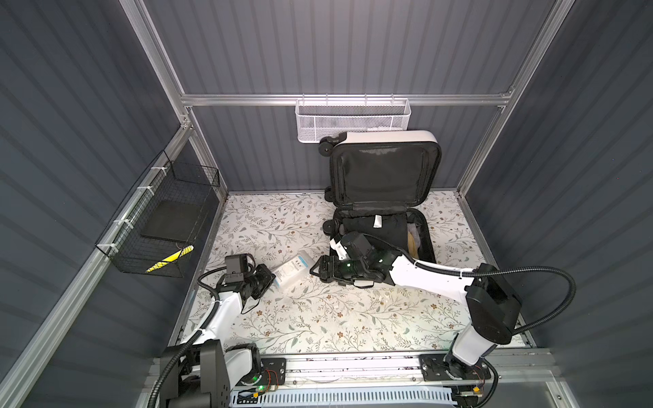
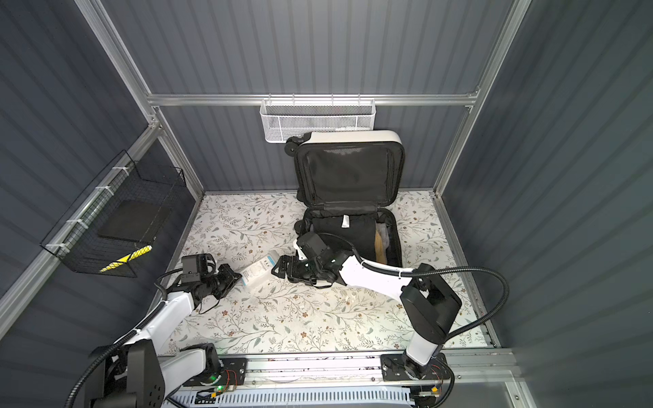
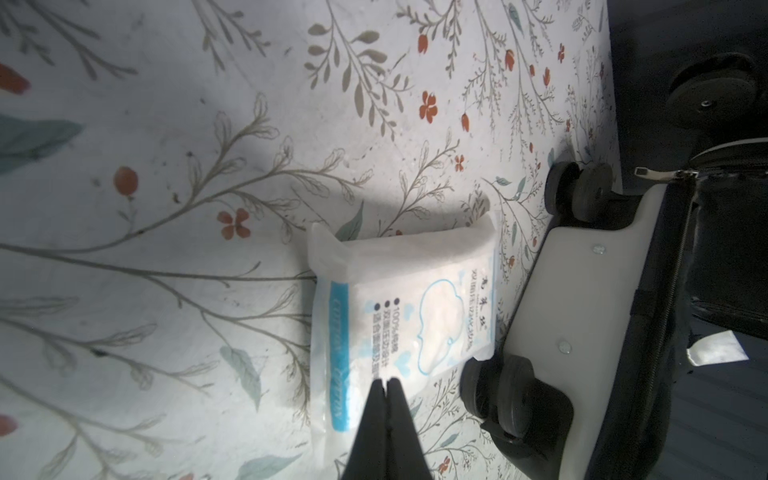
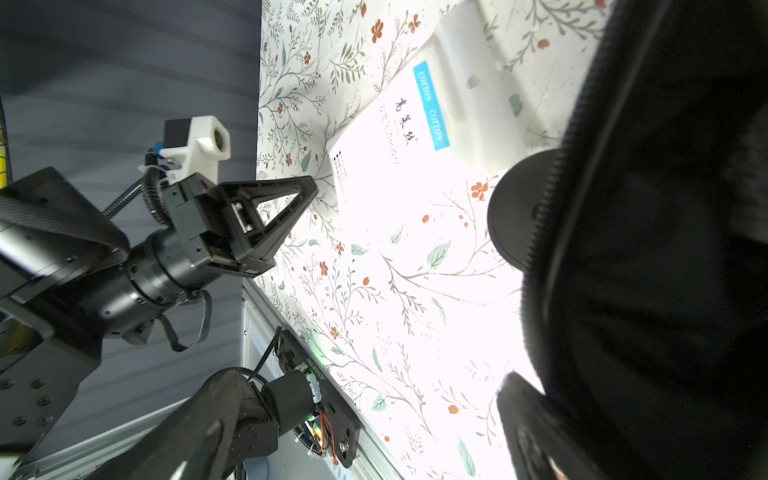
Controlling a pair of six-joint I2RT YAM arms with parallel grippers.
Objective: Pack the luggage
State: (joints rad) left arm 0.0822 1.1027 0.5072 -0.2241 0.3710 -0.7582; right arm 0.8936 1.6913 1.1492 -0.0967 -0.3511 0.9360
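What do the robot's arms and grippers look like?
The left arm and right arm have white shells, black joints, and each trails a black ribbed cable. The left gripper and right gripper are black; the left's fingers are skeletal triangular frames.

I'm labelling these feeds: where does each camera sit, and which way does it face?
Top views: high above the front rail, looking down on table, open luggage and both arms; left claw and right claw flank the pack.
Left wrist: low on the left arm, facing the luggage wheels; its claw shows, shut near the pack's edge.
Right wrist: beside the luggage, facing the left arm; own claw unclear.
Shared: every view shows the pack.
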